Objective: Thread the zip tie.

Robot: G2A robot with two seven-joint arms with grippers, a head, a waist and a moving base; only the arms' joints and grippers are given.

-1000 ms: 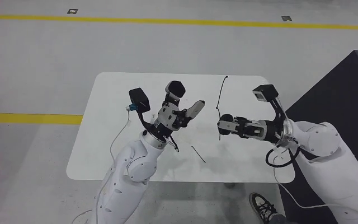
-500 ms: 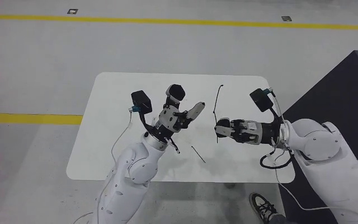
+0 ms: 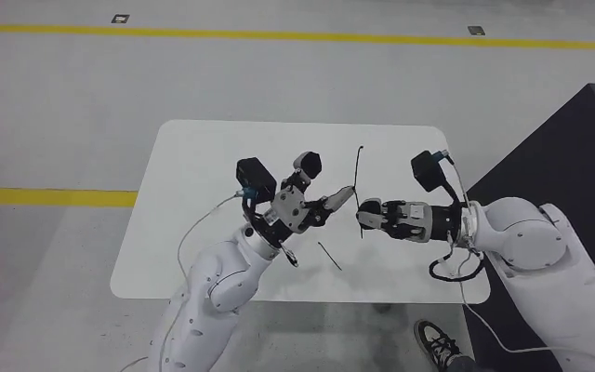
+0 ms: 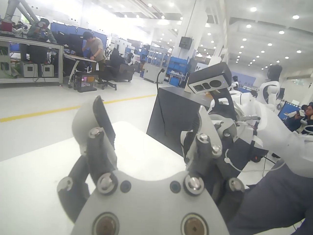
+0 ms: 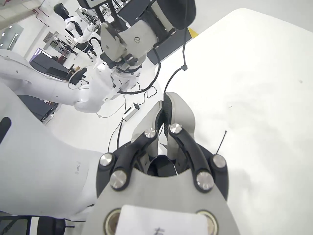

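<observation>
Right end effector [image 3: 363, 216] is pressed together on the zip tie [image 3: 358, 177] near its lower end, arm reaching level across the table [image 3: 186, 186], strap standing upright clear of the surface. Left end effector [image 3: 327, 182] is spread wide just beside the strap, angled toward it, holding nothing. Step in hand looks like a second grasp: the left should close squarely across the strap, apart from the right's pinch, so the tail can come round to the head untwisted — thin, springy stuff, likely to flick.
</observation>
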